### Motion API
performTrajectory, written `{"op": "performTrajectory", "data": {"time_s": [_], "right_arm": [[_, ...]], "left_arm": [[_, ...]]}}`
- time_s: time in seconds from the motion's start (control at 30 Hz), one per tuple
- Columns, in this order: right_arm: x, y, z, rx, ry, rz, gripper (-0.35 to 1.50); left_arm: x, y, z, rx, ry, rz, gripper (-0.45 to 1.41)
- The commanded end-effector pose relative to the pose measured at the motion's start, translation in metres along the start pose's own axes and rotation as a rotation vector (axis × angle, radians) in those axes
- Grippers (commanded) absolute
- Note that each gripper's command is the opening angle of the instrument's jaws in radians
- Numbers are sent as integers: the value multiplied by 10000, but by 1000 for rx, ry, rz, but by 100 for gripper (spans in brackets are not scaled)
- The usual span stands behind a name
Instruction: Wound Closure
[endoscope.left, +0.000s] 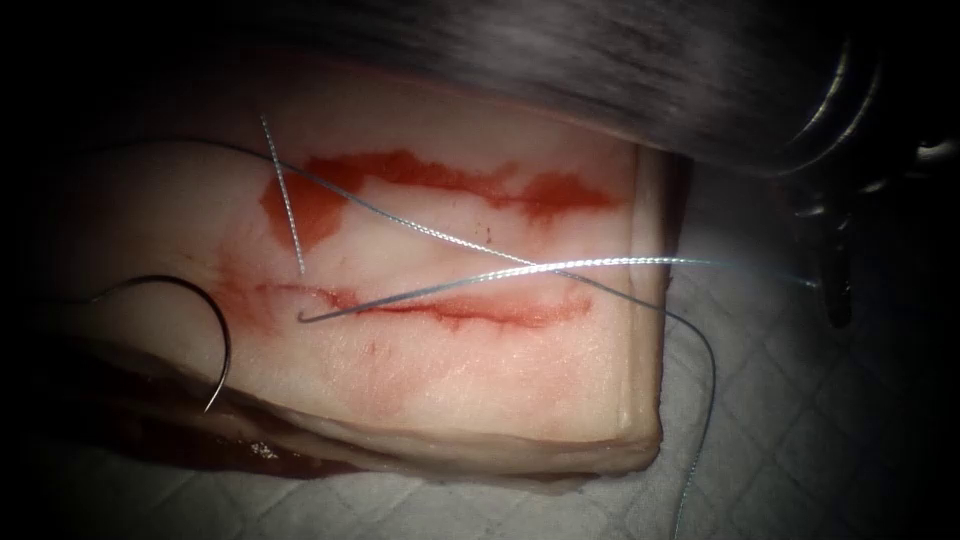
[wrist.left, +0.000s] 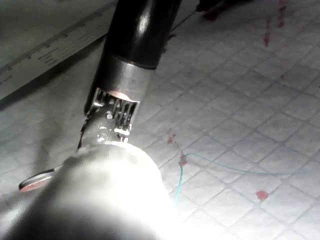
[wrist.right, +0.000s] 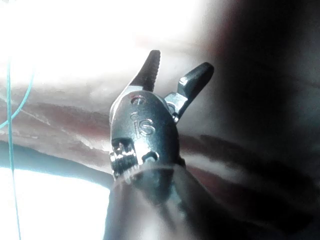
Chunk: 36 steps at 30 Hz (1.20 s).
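A: Nearest the endoscope is a blurred dark tool shaft (endoscope.left: 600, 70) crossing the top. Under it lies the tissue (endoscope.left: 480, 380) on a quilted pad (endoscope.left: 800, 420).

B: And the needle?

A: The needle (endoscope.left: 215, 330) lies free at the left end of the cut (endoscope.left: 450, 310), held by nothing; I can't tell whether its tip enters the tissue. The thread (endoscope.left: 560, 266) crosses the cut and runs off to the right, up to a tool tip that may grip it. Red fluid (endoscope.left: 420, 175) stains the surface above.

B: The left wrist view?

A: The left tool (wrist.left: 107, 125) hangs over the pad; its tips are hidden, so whether it holds anything I cannot tell. A thread strand lies beside it.

B: The right?

A: The right tool (wrist.right: 172, 80) has its jaws spread, holding nothing, beside the tissue.
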<state>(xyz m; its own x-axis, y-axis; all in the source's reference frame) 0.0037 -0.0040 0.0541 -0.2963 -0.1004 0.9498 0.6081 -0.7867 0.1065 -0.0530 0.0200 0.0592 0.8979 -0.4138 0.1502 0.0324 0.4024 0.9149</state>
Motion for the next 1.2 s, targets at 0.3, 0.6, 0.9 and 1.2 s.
{"op": "performTrajectory", "data": {"time_s": [0.3,0.6,0.9,1.2], "right_arm": [[-23,-4,22,48,-32,24,46],[-89,14,44,85,-183,60,31],[-133,85,36,-356,-225,289,-35],[-134,215,108,-472,-217,369,-35]], "left_arm": [[168,-33,-113,-120,-303,-86,-45],[260,2,-114,-214,-614,-325,-45],[285,45,-169,26,-1091,-338,-45],[284,4,-234,56,-1388,-212,-45]]}}
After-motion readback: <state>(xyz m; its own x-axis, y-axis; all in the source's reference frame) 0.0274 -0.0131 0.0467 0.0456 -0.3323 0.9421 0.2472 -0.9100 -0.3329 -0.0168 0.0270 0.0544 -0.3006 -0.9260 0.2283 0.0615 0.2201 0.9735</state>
